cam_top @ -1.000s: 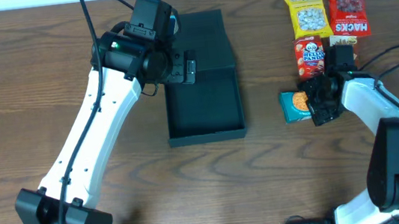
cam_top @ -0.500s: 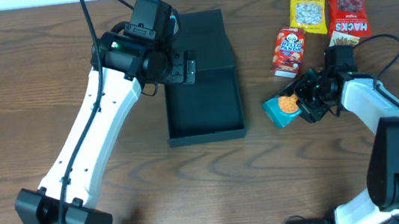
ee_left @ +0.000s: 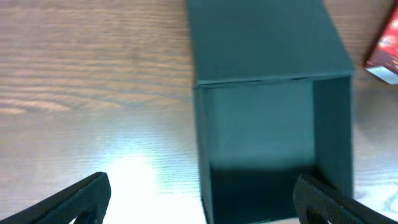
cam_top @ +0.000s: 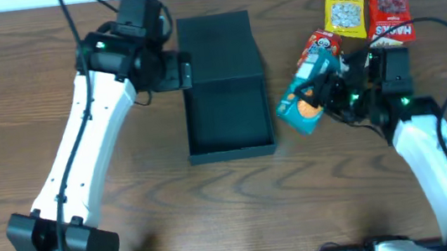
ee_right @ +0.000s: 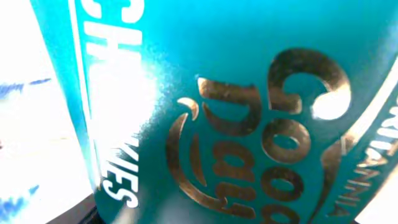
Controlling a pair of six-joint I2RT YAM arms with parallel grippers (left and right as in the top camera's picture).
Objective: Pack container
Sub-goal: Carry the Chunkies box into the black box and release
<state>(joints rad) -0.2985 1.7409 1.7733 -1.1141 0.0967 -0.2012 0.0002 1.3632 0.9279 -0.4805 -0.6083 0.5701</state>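
- The container (cam_top: 227, 108) lies open on the counter (cam_top: 325, 202), with its flap lid folded back at the far end.
- The left fingers (cam_top: 182, 69) are just left of the container and wide apart, holding nothing.
- The right fingers (cam_top: 334, 94) are clamped on a tilted teal cookie box (cam_top: 297, 107), just right of the container.

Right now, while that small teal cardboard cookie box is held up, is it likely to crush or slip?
The small teal cardboard cookie box is probably stiff: its edges look straight in the right pincer. Its glossy print, glaring in the wrist view, hints it could slip.
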